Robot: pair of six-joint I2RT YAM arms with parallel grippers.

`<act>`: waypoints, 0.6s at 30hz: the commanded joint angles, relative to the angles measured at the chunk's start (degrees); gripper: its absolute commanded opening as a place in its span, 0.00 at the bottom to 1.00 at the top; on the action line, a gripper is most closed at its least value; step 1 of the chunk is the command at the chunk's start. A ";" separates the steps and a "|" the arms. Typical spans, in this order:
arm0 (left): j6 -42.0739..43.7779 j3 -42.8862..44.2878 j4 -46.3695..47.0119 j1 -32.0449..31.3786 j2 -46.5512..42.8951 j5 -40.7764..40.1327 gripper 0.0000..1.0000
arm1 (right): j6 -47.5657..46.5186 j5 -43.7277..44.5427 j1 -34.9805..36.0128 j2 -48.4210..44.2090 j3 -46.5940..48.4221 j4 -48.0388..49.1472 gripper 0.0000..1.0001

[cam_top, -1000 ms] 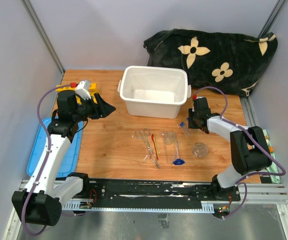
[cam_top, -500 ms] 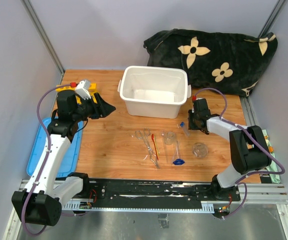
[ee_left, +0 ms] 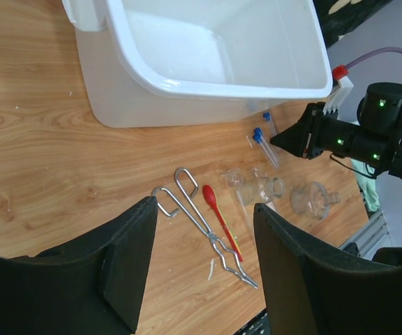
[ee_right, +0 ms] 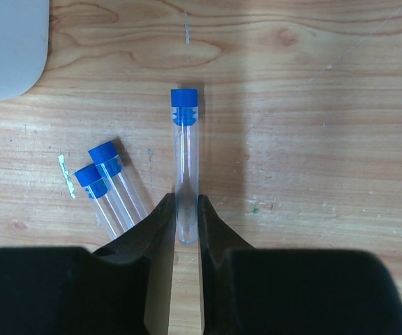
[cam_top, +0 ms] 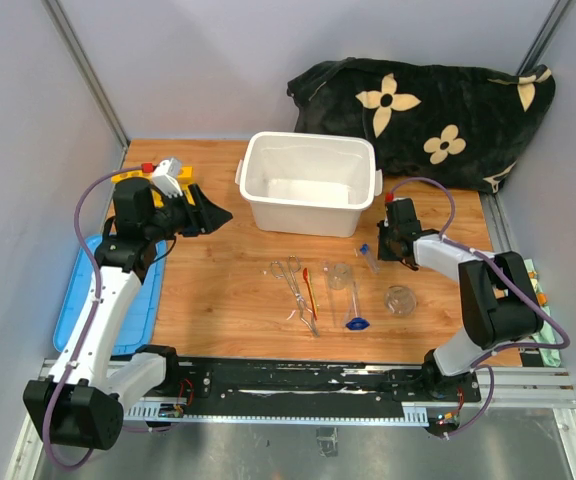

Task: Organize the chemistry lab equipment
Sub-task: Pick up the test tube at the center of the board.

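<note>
In the right wrist view a blue-capped tube (ee_right: 185,160) lies on the wood, and my right gripper (ee_right: 185,209) is shut on its clear bottom end, both fingers touching the glass. Two more blue-capped tubes (ee_right: 110,185) lie just to its left. Seen from above, the right gripper (cam_top: 386,250) is low on the table right of the white bin (cam_top: 258,205). My left gripper (cam_top: 213,213) hangs open and empty near the yellow tube rack (cam_top: 128,178). Between its fingers the left wrist view shows the metal tweezers (ee_left: 204,234) and the red tool (ee_left: 220,218) far below.
Small beakers (cam_top: 339,275), a flask (cam_top: 400,299) and a blue-based glass piece (cam_top: 356,322) lie mid-table. The black flowered blanket (cam_top: 428,110) fills the back right corner. A blue tray (cam_top: 73,300) lies along the table's left edge.
The right gripper's fingers have closed in onto the tube. The left gripper has stayed still near the rack.
</note>
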 commanded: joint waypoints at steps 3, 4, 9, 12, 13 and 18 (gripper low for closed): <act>0.44 1.81 -0.37 -0.32 1.24 1.58 0.62 | 0.47 2.61 -0.61 -7.31 -2.22 -2.17 0.09; 0.38 1.81 -0.36 -0.32 1.41 1.60 0.62 | 0.36 3.15 -0.58 -9.20 -2.29 -2.98 0.09; -0.10 1.55 0.47 -0.32 1.90 2.01 0.62 | -1.23 4.32 1.34 -20.78 -2.45 -5.69 0.08; -0.44 1.61 0.69 -0.32 2.19 2.37 0.62 | -2.78 3.44 4.84 -29.30 -3.44 -5.05 0.07; -0.50 1.75 0.76 -0.34 2.32 2.55 0.62 | -3.45 3.50 7.47 -32.33 -4.01 -4.61 0.07; -1.19 3.21 0.78 -0.56 3.16 3.65 0.62 | -4.25 7.87 20.22 -43.36 -7.06 -4.80 0.01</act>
